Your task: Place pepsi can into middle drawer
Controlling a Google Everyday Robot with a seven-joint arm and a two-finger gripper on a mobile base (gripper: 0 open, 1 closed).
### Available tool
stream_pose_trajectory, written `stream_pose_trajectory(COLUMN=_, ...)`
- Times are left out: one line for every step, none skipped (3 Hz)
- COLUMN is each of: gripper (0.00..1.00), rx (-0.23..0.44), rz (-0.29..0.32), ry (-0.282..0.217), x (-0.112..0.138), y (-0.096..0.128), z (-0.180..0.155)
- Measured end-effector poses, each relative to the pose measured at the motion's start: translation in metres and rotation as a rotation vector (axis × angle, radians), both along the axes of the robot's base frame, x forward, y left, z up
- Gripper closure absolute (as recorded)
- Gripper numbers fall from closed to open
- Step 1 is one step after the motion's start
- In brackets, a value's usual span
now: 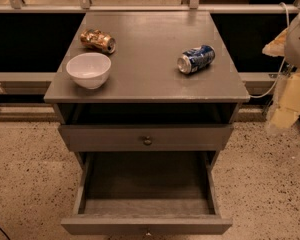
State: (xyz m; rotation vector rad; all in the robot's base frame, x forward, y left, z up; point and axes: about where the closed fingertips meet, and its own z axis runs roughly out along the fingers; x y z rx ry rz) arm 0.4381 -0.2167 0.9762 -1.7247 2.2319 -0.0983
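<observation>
The pepsi can [195,59] is blue with silver ends and lies on its side on the right part of the grey cabinet top [150,34]. The middle drawer [146,225], the lower of the two, is pulled out toward me, and its inside shows nothing in it. My gripper [284,111] shows as pale cream parts at the right edge of the view, beside the cabinet's right side. It is to the right of and higher than the can, and apart from it.
A white bowl [88,69] stands at the front left of the top. A gold-brown can [97,40] lies on its side behind it. The upper drawer [147,136] with a brass knob is shut. Speckled floor surrounds the cabinet.
</observation>
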Motion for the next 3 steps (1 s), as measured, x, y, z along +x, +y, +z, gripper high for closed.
stream_pose_trajectory(gripper=0.00, rx=0.000, rz=0.001, ry=0.000, x=0.000, y=0.000, z=0.000)
stream_pose_trajectory(gripper=0.00, rx=-0.022, rz=0.141, ry=0.005, x=0.028, y=0.026, z=-0.016)
stream_pose_trajectory(gripper=0.00, rx=-0.054, rz=0.302, ry=-0.025, x=0.076, y=0.055, z=-0.034)
